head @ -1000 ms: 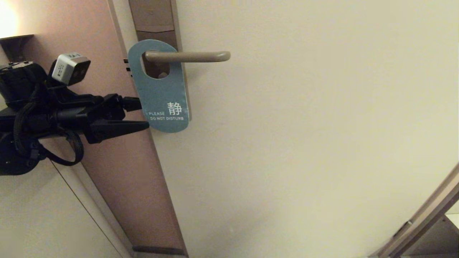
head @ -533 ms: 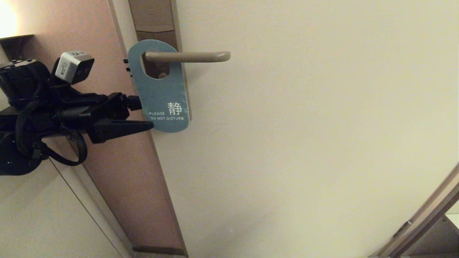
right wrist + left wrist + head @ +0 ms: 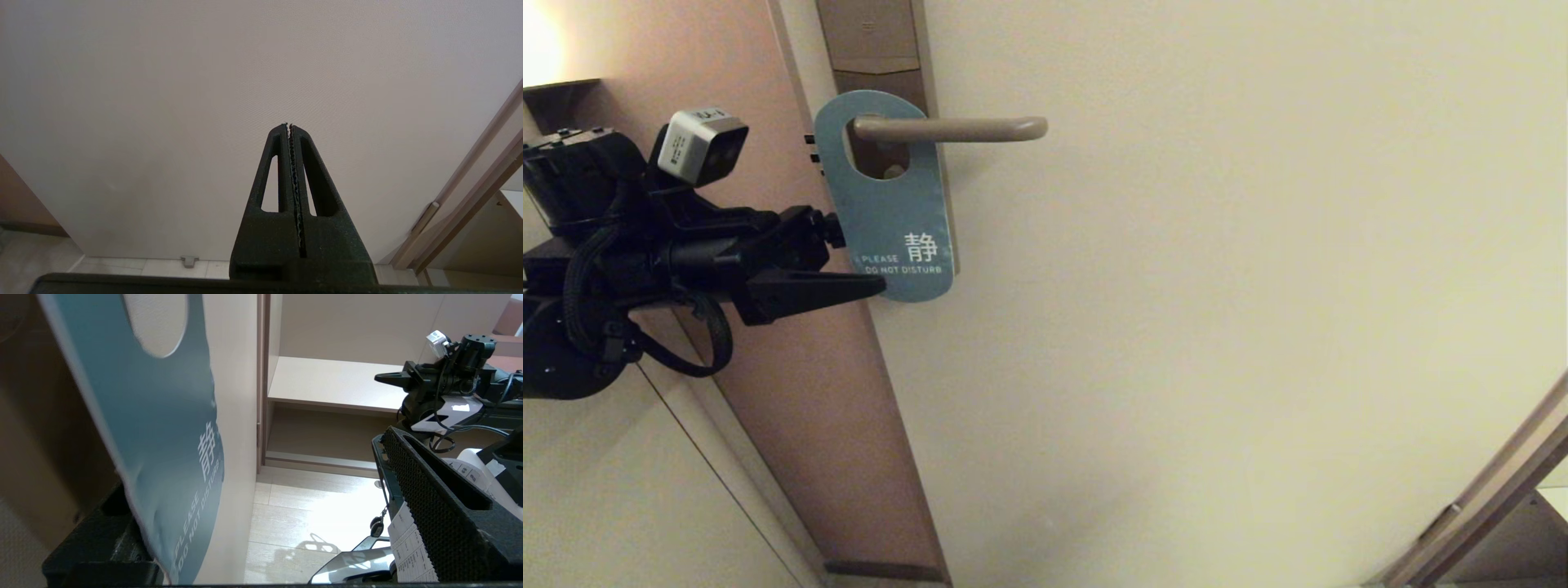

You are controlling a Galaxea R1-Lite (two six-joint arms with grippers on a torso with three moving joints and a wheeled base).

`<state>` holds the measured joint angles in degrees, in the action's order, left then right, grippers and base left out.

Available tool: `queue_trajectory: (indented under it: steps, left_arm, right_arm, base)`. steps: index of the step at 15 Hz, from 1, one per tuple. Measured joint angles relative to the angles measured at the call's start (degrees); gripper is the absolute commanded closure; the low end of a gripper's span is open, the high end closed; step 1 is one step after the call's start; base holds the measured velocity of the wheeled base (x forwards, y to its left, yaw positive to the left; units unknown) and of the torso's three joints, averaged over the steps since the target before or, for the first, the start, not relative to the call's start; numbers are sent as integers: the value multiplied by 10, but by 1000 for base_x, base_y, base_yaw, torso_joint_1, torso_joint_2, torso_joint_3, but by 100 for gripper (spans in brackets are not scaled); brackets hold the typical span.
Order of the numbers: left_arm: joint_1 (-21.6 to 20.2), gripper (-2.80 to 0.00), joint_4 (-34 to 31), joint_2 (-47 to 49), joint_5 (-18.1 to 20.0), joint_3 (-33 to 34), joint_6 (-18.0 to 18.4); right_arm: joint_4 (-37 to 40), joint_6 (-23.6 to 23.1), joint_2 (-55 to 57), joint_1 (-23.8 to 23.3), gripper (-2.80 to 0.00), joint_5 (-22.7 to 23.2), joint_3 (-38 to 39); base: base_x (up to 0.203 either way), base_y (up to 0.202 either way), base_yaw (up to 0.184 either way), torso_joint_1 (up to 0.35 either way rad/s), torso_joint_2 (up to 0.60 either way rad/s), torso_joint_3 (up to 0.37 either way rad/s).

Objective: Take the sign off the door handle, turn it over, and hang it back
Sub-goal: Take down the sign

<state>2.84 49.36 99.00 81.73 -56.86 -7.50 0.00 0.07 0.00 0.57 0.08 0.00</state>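
The sign (image 3: 890, 216) hangs by its oval hole on the door handle (image 3: 964, 128), teal "PLEASE DO NOT DISTURB" side facing out. My left gripper (image 3: 859, 257) is open at the sign's lower left edge. One finger (image 3: 809, 290) lies in front of the card and the other goes behind it. In the left wrist view the sign (image 3: 163, 428) stands close to one finger (image 3: 98, 555), with the other finger (image 3: 433, 498) far apart. My right gripper (image 3: 288, 125) is shut and empty, pointing at the bare door, out of the head view.
The handle sits on a tall lock plate (image 3: 872, 41) on the pale door (image 3: 1217, 286). The brown door edge (image 3: 800, 384) runs behind my left arm. A door frame (image 3: 1486, 498) shows at lower right. A wall shelf (image 3: 331, 381) and tiled floor (image 3: 294, 522) lie beyond.
My left gripper has moved right and slightly up toward the sign. Its front finger now overlaps the card's lower left edge. The sign has not moved.
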Motion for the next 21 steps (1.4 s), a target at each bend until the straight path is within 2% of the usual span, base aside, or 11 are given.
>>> queue_trajectory:
  steps: [7,16,21]
  left_arm:
    - [1,-280,-1,-3,0,-1,0]
    - [-66,-280,-1,-25,3,2,0]
    - [-71,-280,-1,-29,2,3,0]
  right_arm:
    - [0,0,0,0,0,0,0]
    - [0,0,0,0,0,0,0]
    - [0,0,0,0,0,0,0]
  base:
    - [0,0,0,0,0,0]
    - [0,0,0,0,0,0]
    - [0,0,0,0,0,0]
